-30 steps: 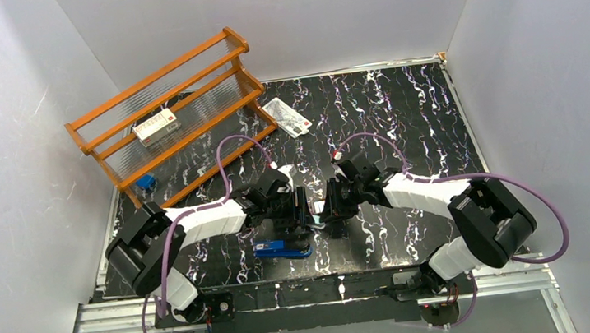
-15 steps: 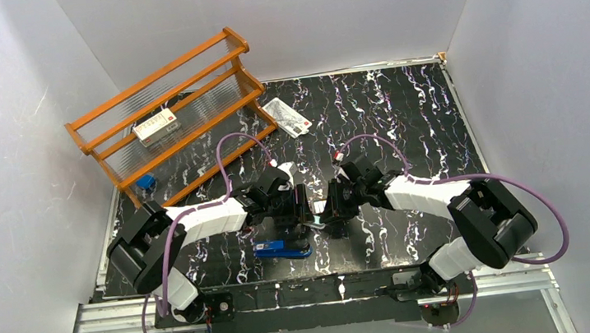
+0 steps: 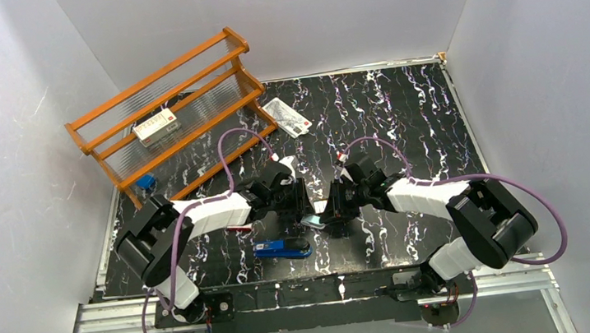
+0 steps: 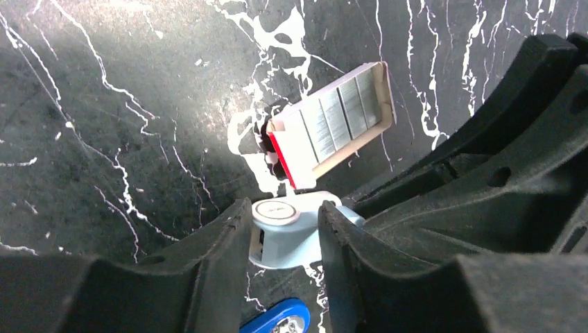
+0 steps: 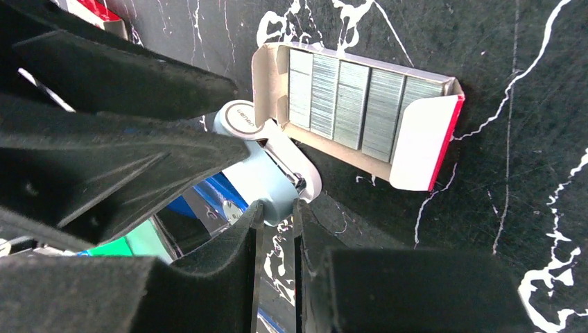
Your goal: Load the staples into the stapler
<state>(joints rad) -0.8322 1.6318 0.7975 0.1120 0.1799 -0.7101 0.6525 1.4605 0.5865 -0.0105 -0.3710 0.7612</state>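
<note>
L gripper is still closing its two fingers around a small pale-blue gadget w/ a round white cap; it's not a grip yet. R gripper is pinched nearly closed on the lower edge of the same gadget, w/ only a thin slit between its pads. In the top view both grippers, L and R, meet nose to nose at table centre, w/ the gadget between them.

The staples lie flat on the black marbled table in their open pale tray, silvery strips side by side, w/ a red-and-white flap at one end. In the R wrist view the tray is at approx 1 o'clock from the gadget, its near corner just beside the round cap. In the L wrist view the staples are at approx 1 o'clock from the gadget, the red flap end nearest it; can't tell if they touch.

The stapler lies on the table at approx 7 o'clock from the gripper tips, lengthwise L to R, near the front edge, w/ no gripper on it. The L wrist view shows only its blue tip at 6 o'clock, below the gadget. The R wrist view shows a blue strip of it at approx 8 o'clock, behind the fingers.

An orange rack stands at approx 10 o'clock on the table, w/ a larger red-and-white box on a shelf. A flat white packet lies at approx 12 o'clock from the grippers, well apart from them.
</note>
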